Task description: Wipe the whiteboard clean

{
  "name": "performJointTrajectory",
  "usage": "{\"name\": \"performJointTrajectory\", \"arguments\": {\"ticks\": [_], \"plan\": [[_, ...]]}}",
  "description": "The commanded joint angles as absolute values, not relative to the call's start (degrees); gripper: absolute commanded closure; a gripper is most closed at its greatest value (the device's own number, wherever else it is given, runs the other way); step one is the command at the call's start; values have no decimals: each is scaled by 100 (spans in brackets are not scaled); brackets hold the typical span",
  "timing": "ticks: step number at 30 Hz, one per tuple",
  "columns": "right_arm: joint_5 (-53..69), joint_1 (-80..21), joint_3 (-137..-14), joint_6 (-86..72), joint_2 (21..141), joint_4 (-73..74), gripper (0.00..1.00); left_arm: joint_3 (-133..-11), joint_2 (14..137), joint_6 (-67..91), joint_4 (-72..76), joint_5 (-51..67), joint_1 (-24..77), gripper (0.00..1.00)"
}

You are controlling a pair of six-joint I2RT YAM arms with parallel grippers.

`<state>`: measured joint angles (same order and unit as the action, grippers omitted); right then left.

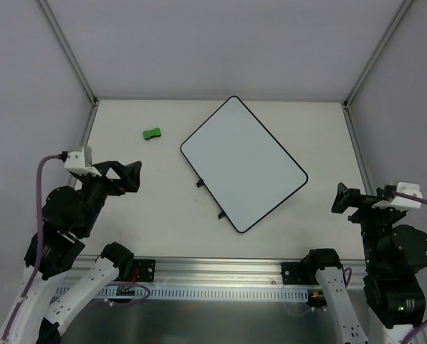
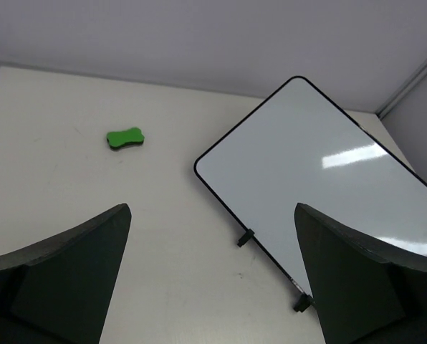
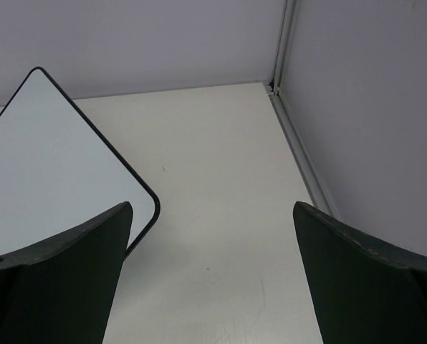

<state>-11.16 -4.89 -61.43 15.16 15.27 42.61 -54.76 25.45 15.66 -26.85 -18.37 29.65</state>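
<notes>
Near edge: an aluminium rail (image 1: 221,269) runs across the front of the table (image 1: 163,222), with both arm bases bolted to it. Left arm folded up over the table's left side; left gripper (image 1: 125,176) held off the surface and aimed right and away, jaws spread wide with nothing between them. The left wrist view confirms this, with the two dark fingers (image 2: 70,279) far apart and only bare tabletop and board in the gap. Right arm folded at the table's right edge; right gripper (image 1: 347,198) faces away toward the far wall, jaws likewise wide apart and empty, touching nothing. Mid-table, right of centre: the whiteboard (image 1: 243,163) lies flat, turned on a diagonal so one rounded corner points to the far wall and another to the near edge. It has a thin black frame, and its white surface is blank, with only a streak of glare in the left wrist view. Two small black feet (image 1: 199,183) stick out from its near-left long edge onto the table. Both grippers are well apart from the board. The right wrist view catches just the board's right-hand part. Farther back on the left, a small green bone-shaped eraser (image 1: 152,133) sits on the table, near the board's far-left edge but not touching it. Beyond that, pale enclosure walls (image 1: 221,50) meet at metal corner posts.
</notes>
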Motion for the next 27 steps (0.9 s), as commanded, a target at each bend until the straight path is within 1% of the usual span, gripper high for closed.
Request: {"name": "performJointTrajectory", "arguments": {"ticks": [1, 6, 16, 27], "plan": [[-1617, -571, -6442, 1881, 1328, 4421, 1, -5896, 2006, 1099, -3364, -2241, 2980, 1], [-1723, -677, -6469, 1968, 888, 4377, 1, -6196, 1364, 897, -3972, -2513, 2988, 1], [-1380, -800, -6328, 2048, 677, 4351, 1, -5986, 256, 1019, -4939, -2934, 2980, 1], [-1090, -800, -6275, 1986, 642, 4245, 1, -5766, 44, 1371, -5414, -2944, 2980, 1]]}}
